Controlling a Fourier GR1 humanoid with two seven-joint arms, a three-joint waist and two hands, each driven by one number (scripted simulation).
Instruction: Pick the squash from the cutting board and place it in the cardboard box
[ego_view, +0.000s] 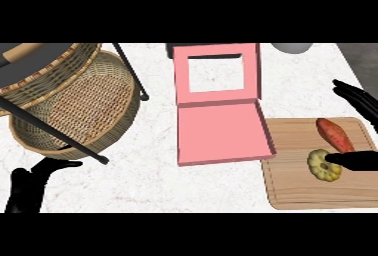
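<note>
Squash (323, 165), yellow and scalloped, lies on the wooden cutting board (310, 192) at the near right of the counter (184, 190), toward the board's right half. A reddish sweet potato (334, 134) lies aslant just beyond it on the same board, its near end just beside the squash.

The right robot hand (358, 102) comes in from the right edge and is released, its digits spread wide. The far fingers hang over the counter beyond the board, and one digit (353, 161) reaches across to the squash's right side and overlaps its edge. Nothing is curled round the squash.

The pink cardboard box (221, 132) lies open left of the board, its near right corner touching the board's left edge. Its lid, with a square window, stands at the far side. A wicker basket (81, 105) stands upright at the far left. The left robot hand (29, 187) rests released at the near left.
</note>
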